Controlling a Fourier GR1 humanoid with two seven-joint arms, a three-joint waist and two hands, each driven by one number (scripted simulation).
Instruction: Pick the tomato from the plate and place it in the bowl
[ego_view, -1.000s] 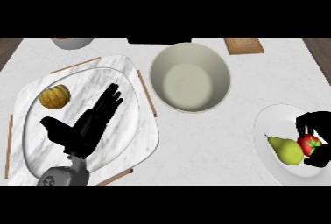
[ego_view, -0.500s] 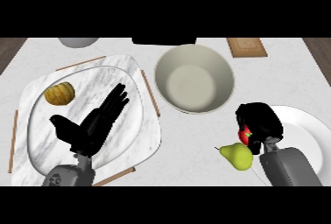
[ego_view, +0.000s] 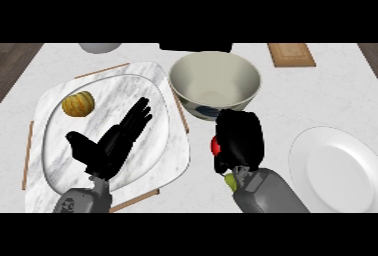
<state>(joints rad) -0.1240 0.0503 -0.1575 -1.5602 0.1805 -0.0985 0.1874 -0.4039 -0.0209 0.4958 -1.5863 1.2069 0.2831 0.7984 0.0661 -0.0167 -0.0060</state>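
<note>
The red tomato (ego_view: 215, 146) shows only as a sliver at the left edge of my right hand (ego_view: 239, 139), whose fingers are curled round it. This hand hangs just in front of the cream bowl (ego_view: 214, 80), near its front rim, left of the white plate (ego_view: 336, 167). Nothing lies on the plate. A bit of green pear (ego_view: 230, 181) peeks out beside my right wrist. My left hand (ego_view: 111, 142) rests open, fingers straight, over the marble tray (ego_view: 159, 165).
A small yellow-orange squash-like fruit (ego_view: 77, 104) lies on the oval dish (ego_view: 55, 145) on the marble tray. A wooden block (ego_view: 290, 54) and a grey bowl (ego_view: 100, 47) stand along the counter's far edge.
My right hand has moved left from the white plate to just before the bowl, tomato in its grasp. The pear has left the plate and now sits by the wrist. The left hand has stayed put.
</note>
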